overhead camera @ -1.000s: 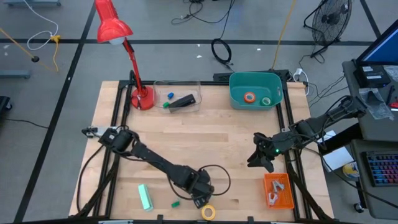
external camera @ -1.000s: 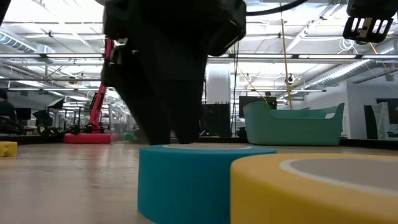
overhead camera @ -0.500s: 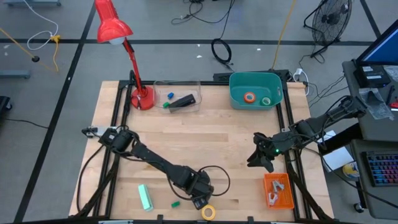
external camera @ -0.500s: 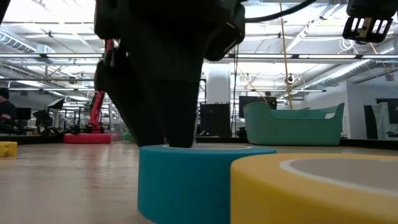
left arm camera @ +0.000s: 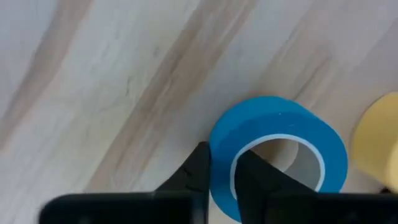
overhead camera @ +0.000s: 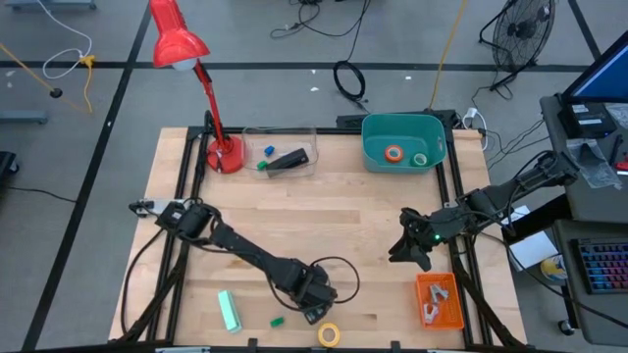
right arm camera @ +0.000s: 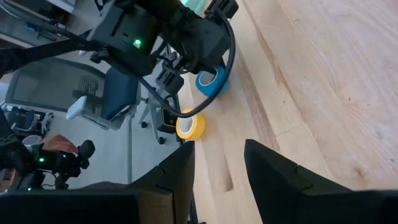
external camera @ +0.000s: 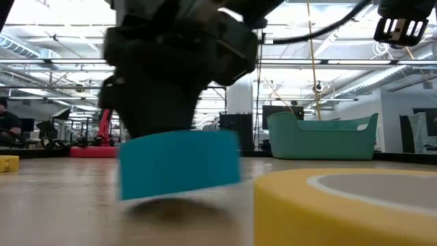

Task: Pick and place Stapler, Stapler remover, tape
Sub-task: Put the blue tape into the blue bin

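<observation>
My left gripper (overhead camera: 312, 308) stands near the table's near edge, pointing down and shut on the blue tape roll (external camera: 179, 164). The yellow tape roll (overhead camera: 329, 334) lies flat on the table just beside it, toward the near edge. Orange and green tape rolls lie in the teal bin (overhead camera: 371, 147) at the far side. A black stapler (overhead camera: 287, 159) lies in a clear tray. Pale stapler removers (overhead camera: 430, 312) lie in an orange tray. My right gripper (overhead camera: 406, 251) hangs open above the table's right part, holding nothing. My left gripper pinches the blue roll's wall (left arm camera: 221, 186), one finger (left arm camera: 200, 167) outside the ring and the other inside its hollow. The fingers come from above, pointing down. The roll is tilted, one side raised off the wood; whether its low edge touches the table, I cannot tell.
A red desk lamp (overhead camera: 224, 152) stands at the far left. A pale green oblong (overhead camera: 228, 310) and a small green piece (overhead camera: 277, 320) lie near the table's near edge, left of my left gripper. Bare wood stretches across the table's middle.
My left gripper has shut on the blue roll's wall, its fingers having stood open over the roll before. The roll lay flat on the table; it is now tipped, with one side raised, and has shifted a little away from the near edge.
</observation>
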{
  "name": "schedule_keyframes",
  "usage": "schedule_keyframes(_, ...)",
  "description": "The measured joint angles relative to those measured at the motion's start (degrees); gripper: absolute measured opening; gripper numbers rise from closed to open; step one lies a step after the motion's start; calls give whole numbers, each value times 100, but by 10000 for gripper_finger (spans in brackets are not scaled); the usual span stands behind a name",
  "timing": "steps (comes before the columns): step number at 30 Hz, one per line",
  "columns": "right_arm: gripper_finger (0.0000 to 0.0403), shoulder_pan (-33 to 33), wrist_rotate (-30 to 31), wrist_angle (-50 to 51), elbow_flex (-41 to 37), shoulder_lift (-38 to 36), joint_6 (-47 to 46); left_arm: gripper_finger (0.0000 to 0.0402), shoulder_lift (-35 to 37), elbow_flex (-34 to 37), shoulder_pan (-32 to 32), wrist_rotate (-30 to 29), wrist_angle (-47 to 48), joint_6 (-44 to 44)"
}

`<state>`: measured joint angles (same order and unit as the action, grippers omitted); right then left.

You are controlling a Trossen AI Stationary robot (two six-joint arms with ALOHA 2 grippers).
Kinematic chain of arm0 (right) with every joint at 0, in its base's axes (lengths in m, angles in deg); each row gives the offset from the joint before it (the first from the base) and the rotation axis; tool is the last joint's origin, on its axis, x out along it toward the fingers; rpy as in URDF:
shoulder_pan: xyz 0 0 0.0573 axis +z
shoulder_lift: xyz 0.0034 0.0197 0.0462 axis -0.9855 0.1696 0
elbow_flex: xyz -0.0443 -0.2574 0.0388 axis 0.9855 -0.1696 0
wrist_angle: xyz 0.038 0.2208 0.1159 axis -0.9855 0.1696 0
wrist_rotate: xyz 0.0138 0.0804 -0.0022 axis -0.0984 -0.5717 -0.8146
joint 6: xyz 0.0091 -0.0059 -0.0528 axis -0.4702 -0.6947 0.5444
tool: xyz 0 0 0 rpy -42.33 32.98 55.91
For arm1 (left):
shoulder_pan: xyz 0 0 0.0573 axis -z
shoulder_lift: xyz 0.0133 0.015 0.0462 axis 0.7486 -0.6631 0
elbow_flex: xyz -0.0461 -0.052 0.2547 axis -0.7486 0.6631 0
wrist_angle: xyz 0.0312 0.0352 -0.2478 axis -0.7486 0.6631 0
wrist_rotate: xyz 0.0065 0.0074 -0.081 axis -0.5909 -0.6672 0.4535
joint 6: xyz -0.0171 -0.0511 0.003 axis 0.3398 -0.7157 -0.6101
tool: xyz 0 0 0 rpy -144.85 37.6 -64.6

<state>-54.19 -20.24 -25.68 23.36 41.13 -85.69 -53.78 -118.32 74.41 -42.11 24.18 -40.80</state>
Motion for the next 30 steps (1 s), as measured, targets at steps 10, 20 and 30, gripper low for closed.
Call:
schedule_keyframes(10,132,-2,25,-23,0,2,34,37,225,-13,-308,-586,-559,-156)
schedule_keyframes(20,132,-22,298,-987,0,2,164,37,1287,-15,-913,-1773,-739,530)
schedule_keyframes(30,132,-383,181,-3283,4,283,306,37,2296,-24,-1492,-2171,-1401,2036)
